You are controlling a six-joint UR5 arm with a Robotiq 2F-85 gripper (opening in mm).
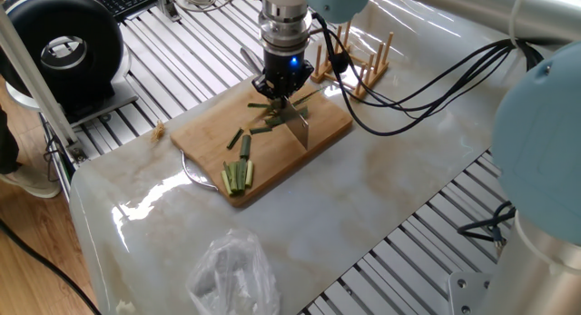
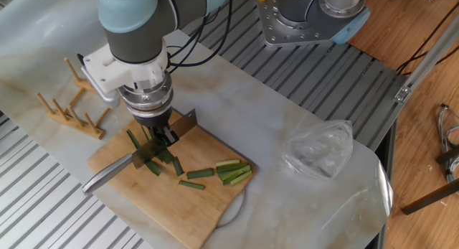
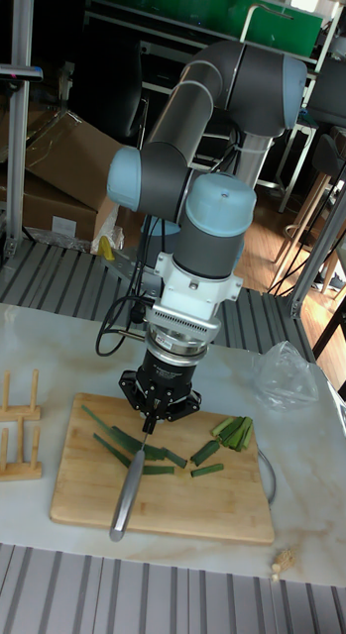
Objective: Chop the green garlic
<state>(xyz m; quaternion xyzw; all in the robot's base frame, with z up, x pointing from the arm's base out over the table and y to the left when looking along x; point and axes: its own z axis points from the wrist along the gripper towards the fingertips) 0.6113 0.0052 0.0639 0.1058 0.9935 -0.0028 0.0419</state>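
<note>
Gripper (image 2: 163, 136) is clamped on the knife (image 2: 115, 171) at the middle of the blade; jaws closed around it, pinching, not spread. Handle sticks out toward the board's edge on the metal-slat side in the other fixed view; blade (image 1: 300, 126) is seen edge-down on the cutting board (image 3: 222, 495) in one fixed view.

Green garlic (image 3: 118, 440): long dark stalks lie on the board directly under and beside the gripper, crossed at angles. Short cut segments (image 2: 200, 174) are scattered toward the board's middle. A paler yellow-green bundle (image 2: 234, 171) sits near the far corner, apart from the blade; not the target.

Step in hand, as judged: mid-chop, w/ uncut stalk left under the tool.

For a clean cut:
- Blade to be kept perpendicular to the stalk; stalks are skewed, so some cuts will likely come out oblique unless wrist yaw is adjusted.
- Press straight down to board contact, no sideways drag — loose pieces would probably get pushed, not cut.
- Step along the stalk should be kept short and even.
- Knife slip in the jaws can't be ruled out; grip is narrow vs. a long lever.
- Rack (image 1: 361, 68) stands just beside the board; cables (image 1: 427, 93) hang near it, so swing clearance should be watched.
</note>
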